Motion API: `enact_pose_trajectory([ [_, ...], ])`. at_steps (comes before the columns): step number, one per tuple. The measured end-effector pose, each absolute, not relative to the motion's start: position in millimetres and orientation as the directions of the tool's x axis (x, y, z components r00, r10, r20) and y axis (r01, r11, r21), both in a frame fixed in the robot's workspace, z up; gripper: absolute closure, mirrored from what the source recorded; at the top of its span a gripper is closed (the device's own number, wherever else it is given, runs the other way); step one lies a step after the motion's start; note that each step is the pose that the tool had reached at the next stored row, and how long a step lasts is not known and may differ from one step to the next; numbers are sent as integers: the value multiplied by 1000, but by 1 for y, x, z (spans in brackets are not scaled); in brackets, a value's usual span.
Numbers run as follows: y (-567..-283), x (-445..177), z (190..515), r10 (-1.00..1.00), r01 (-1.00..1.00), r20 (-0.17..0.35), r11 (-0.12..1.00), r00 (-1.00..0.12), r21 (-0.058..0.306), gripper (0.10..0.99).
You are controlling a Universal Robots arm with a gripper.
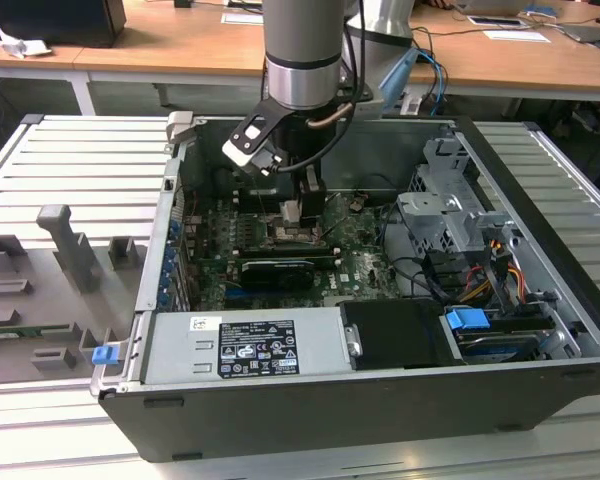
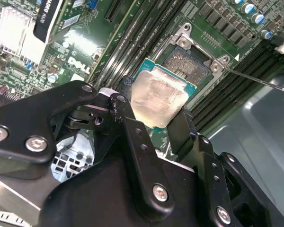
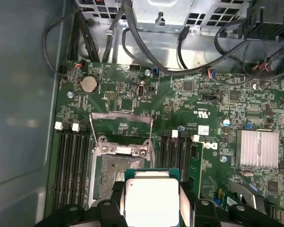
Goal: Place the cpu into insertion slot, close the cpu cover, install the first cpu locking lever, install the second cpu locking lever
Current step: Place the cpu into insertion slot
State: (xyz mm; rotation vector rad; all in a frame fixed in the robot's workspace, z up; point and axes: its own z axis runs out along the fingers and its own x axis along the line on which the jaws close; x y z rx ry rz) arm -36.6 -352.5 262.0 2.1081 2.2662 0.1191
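My gripper (image 1: 293, 212) reaches down into the open computer case and is shut on the cpu (image 2: 158, 97), a flat square chip with a silvery top on a green base. In both wrist views one black finger (image 2: 126, 92) sits on each side of the chip. The cpu (image 3: 151, 198) hovers just over the near edge of the insertion slot (image 3: 114, 172), a dark square socket (image 2: 189, 59) with a silver rim on the green board. The cpu cover (image 3: 120, 115) stands swung open to the right of the socket. A thin locking lever (image 2: 255, 79) sticks out from a socket corner.
Black memory slots (image 3: 71, 161) flank the socket on both sides. A long black card (image 1: 272, 272) lies just in front, a silver power supply (image 1: 245, 345) nearer still. A drive cage (image 1: 450, 215) with cables stands on the exterior view's right. A finned heatsink (image 3: 257, 148) sits on the board.
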Motion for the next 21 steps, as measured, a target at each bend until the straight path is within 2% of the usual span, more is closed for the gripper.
enact_pose_trajectory([
  [4, -348, -37, 253, 998, 994, 20, 65, -67, 86, 545],
  [7, -348, -37, 244, 1000, 996, 20, 20, -22, 86, 545],
  [21, -348, -42, 241, 1000, 996, 20, 20, -22, 86, 545],
])
